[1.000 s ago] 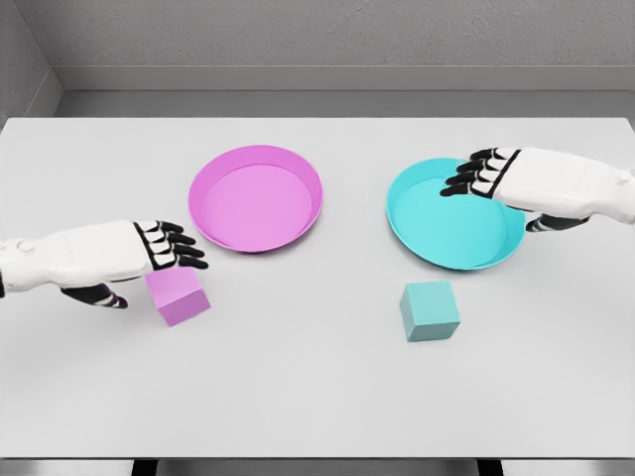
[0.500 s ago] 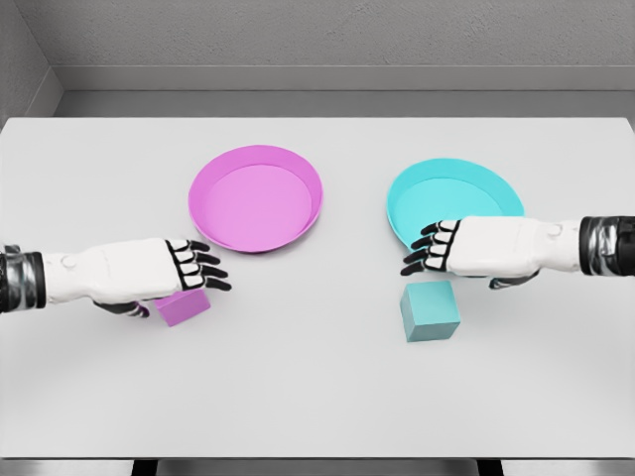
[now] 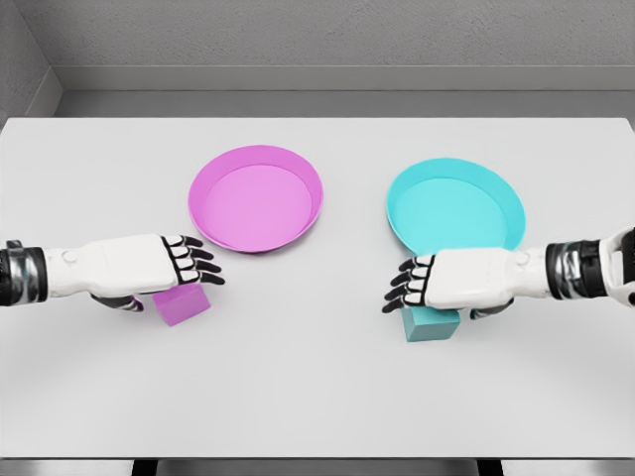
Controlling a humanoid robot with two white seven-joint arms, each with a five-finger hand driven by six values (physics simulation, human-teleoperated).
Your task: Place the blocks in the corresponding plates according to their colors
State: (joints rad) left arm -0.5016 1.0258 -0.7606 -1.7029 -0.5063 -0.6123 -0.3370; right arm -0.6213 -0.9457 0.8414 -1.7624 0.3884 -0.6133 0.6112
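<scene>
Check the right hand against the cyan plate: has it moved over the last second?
Yes. The right hand has left the cyan plate's far rim and come down toward the camera, now over the cyan block.

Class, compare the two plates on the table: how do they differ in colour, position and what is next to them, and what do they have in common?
The pink plate is magenta; the cyan plate is turquoise. The pink plate sits left of centre, the cyan plate right of it and slightly nearer the camera. The right hand overlaps the cyan plate's near rim in this view, while the left hand stays clear of the pink plate. Both are round, shallow, empty and flat on the table.
</scene>
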